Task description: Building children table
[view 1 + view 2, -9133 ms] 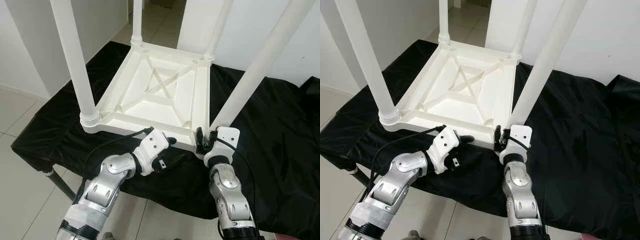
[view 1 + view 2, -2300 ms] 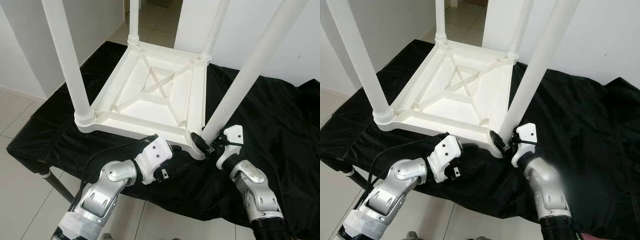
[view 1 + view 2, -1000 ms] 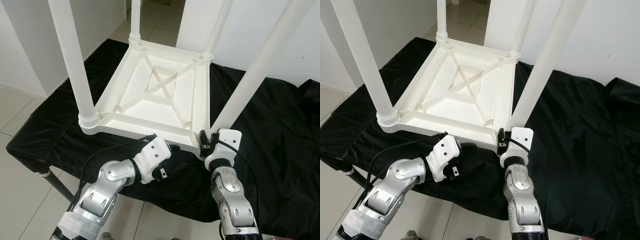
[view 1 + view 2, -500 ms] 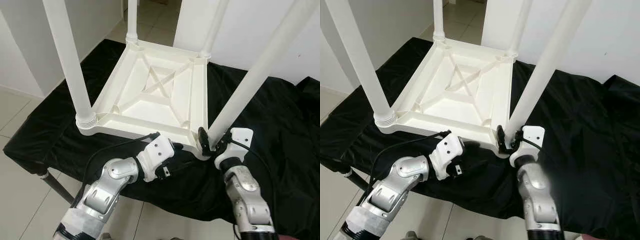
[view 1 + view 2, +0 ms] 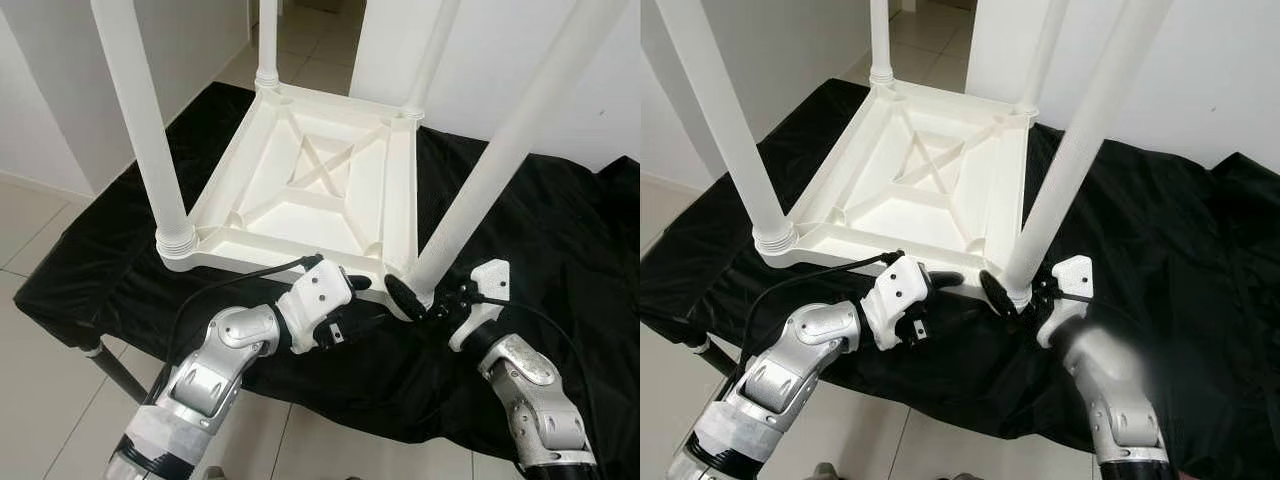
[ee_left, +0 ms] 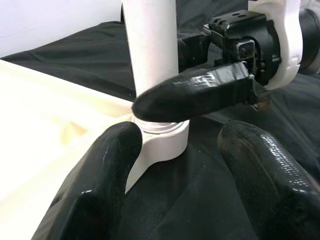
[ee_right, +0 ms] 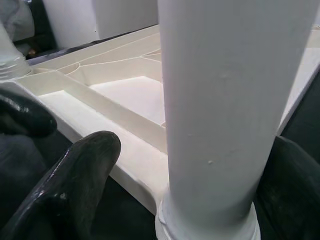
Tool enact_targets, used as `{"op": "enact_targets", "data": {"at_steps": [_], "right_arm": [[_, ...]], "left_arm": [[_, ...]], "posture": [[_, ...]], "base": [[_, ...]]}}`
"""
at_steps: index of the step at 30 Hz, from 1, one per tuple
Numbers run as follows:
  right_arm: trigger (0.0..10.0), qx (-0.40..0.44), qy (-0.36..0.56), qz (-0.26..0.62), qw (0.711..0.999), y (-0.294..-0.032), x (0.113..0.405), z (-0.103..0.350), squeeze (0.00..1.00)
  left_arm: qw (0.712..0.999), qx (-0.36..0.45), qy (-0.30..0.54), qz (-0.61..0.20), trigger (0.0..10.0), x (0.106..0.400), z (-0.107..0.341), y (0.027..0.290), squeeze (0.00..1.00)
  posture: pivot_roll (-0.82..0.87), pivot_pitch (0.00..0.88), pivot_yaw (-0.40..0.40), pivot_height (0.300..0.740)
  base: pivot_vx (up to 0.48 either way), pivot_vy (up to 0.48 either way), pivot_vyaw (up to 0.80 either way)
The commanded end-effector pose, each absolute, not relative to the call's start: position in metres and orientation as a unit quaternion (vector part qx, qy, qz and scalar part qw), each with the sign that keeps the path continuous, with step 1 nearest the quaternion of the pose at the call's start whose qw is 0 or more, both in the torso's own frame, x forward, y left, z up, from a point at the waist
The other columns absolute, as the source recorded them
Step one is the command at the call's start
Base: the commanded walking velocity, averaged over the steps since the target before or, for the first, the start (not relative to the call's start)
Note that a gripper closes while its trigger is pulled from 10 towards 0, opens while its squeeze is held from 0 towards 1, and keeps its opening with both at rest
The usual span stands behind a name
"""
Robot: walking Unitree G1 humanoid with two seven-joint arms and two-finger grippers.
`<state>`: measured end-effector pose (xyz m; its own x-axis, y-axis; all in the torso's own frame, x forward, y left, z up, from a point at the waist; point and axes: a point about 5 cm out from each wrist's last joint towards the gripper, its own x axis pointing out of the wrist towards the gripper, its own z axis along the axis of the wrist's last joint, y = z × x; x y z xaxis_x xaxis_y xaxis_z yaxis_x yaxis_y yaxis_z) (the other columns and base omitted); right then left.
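A white plastic children's table [image 5: 270, 250] lies upside down on a black cloth, its four legs pointing up. My right gripper [image 5: 430, 297] is open around the base of the near right leg [image 5: 490, 180], just above its screw collar. One finger [image 6: 200, 92] crosses the front of the leg and the other sits behind it. The right wrist view shows that leg [image 7: 225, 100] standing between the two fingers [image 7: 75, 185]. My left gripper [image 5: 350, 298] is open at the table's front edge, beside that corner, with nothing between its fingers [image 6: 95, 185].
The black cloth [image 5: 560, 230] covers a low work table with a metal leg [image 5: 110, 365] at its near left. The other table legs [image 5: 140, 120] rise high in front of me. Tiled floor [image 5: 40, 330] lies to the left, and a white wall [image 5: 520, 40] stands behind.
My right wrist has swung to the right around the base of the near right leg, with the fingers staying either side of it. The left gripper has edged slightly closer to the table's front edge.
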<state>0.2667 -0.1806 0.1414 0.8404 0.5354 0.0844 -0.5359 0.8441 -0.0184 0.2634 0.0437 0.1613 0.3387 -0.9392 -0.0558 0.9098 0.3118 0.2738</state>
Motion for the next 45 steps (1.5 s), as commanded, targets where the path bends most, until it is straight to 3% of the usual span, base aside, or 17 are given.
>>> {"op": "enact_targets", "data": {"at_steps": [1, 7, 8, 9, 10, 11, 12, 13, 18, 19, 20, 22, 27, 28, 29, 30, 45], "right_arm": [[10.0, -0.010, -0.029, 0.310, 0.950, -0.179, 0.270, 0.136, 0.00], [10.0, -0.028, -0.023, 0.328, 0.944, -0.184, 0.276, 0.135, 0.00], [9.2, -0.032, -0.019, 0.333, 0.942, -0.186, 0.278, 0.133, 0.00], [9.2, -0.032, -0.019, 0.333, 0.942, -0.186, 0.278, 0.133, 0.00], [7.4, -0.037, -0.014, 0.339, 0.940, -0.186, 0.280, 0.132, 0.00], [7.4, -0.037, -0.014, 0.339, 0.940, -0.186, 0.280, 0.132, 0.00], [6.4, -0.041, -0.010, 0.344, 0.938, -0.187, 0.282, 0.130, 0.00], [4.1, -0.045, -0.005, 0.352, 0.935, -0.186, 0.284, 0.128, 0.00], [4.1, -0.053, 0.002, 0.361, 0.931, -0.186, 0.288, 0.124, 0.00], [3.6, -0.056, 0.003, 0.358, 0.932, -0.187, 0.290, 0.122, 0.00], [0.5, -0.059, 0.003, 0.356, 0.933, -0.187, 0.291, 0.121, 0.00], [0.0, -0.063, 0.002, 0.351, 0.934, -0.187, 0.294, 0.119, 0.00], [0.0, -0.063, 0.001, 0.348, 0.935, -0.187, 0.295, 0.118, 0.00], [3.9, -0.062, 0.001, 0.344, 0.937, -0.187, 0.295, 0.118, 0.00], [3.9, -0.062, 0.001, 0.344, 0.937, -0.187, 0.295, 0.118, 0.00], [10.0, -0.058, 0.001, 0.340, 0.939, -0.188, 0.295, 0.117, 0.00], [10.0, -0.034, -0.012, 0.306, 0.951, -0.185, 0.295, 0.118, 0.00]], "left_arm": [[0.805, 0.130, -0.063, -0.576, 10.0, 0.266, 0.164, 0.044, 0.00], [0.804, 0.134, -0.062, -0.576, 10.0, 0.268, 0.164, 0.045, 0.00], [0.804, 0.134, -0.061, -0.576, 10.0, 0.268, 0.164, 0.045, 0.00], [0.804, 0.134, -0.061, -0.576, 10.0, 0.268, 0.164, 0.045, 0.00], [0.804, 0.135, -0.061, -0.576, 10.0, 0.268, 0.164, 0.045, 0.00], [0.804, 0.135, -0.061, -0.576, 10.0, 0.268, 0.164, 0.045, 0.00], [0.804, 0.135, -0.060, -0.576, 10.0, 0.269, 0.164, 0.045, 0.00], [0.804, 0.135, -0.060, -0.576, 10.0, 0.268, 0.164, 0.045, 0.00], [0.803, 0.134, -0.058, -0.578, 10.0, 0.268, 0.164, 0.045, 0.00], [0.803, 0.133, -0.058, -0.578, 10.0, 0.268, 0.163, 0.044, 0.00], [0.802, 0.131, -0.057, -0.580, 10.0, 0.266, 0.162, 0.042, 0.00], [0.801, 0.128, -0.057, -0.583, 10.0, 0.264, 0.161, 0.040, 0.00], [0.800, 0.126, -0.055, -0.585, 10.0, 0.262, 0.159, 0.039, 0.00], [0.799, 0.128, -0.053, -0.585, 10.0, 0.261, 0.157, 0.039, 0.00], [0.799, 0.128, -0.053, -0.585, 10.0, 0.261, 0.157, 0.039, 0.00], [0.799, 0.128, -0.050, -0.585, 10.0, 0.261, 0.156, 0.039, 0.00], [0.798, 0.131, -0.047, -0.587, 10.0, 0.263, 0.155, 0.039, 0.00]], "posture": [[0.04, 0.036, -0.071, 0.740], [0.04, 0.038, -0.066, 0.740], [0.05, 0.038, -0.065, 0.740], [0.05, 0.038, -0.065, 0.740], [0.05, 0.040, -0.066, 0.740], [0.05, 0.040, -0.066, 0.740], [0.04, 0.043, -0.064, 0.740], [0.04, 0.049, -0.064, 0.740], [0.04, 0.050, -0.064, 0.740], [0.03, 0.058, -0.065, 0.740], [0.03, 0.059, -0.065, 0.740], [0.03, 0.062, -0.067, 0.740], [0.02, 0.068, -0.069, 0.740], [0.02, 0.068, -0.071, 0.740], [0.02, 0.068, -0.071, 0.740], [0.02, 0.069, -0.073, 0.740], [0.01, 0.078, -0.066, 0.740]], "base": [[0.000, 0.000, 0.00], [0.000, 0.000, 0.00], [0.000, 0.000, 0.00], [0.000, 0.000, 0.00], [0.000, 0.000, 0.00], [0.000, 0.000, 0.00], [0.000, 0.000, 0.00], [0.000, 0.000, 0.00], [0.000, 0.000, 0.00], [0.000, 0.000, 0.00], [0.000, 0.000, 0.00], [0.000, 0.000, 0.00], [0.000, 0.000, 0.00], [0.000, 0.000, 0.00], [0.000, 0.000, 0.00], [0.000, 0.000, 0.00], [0.000, 0.000, 0.00]]}}
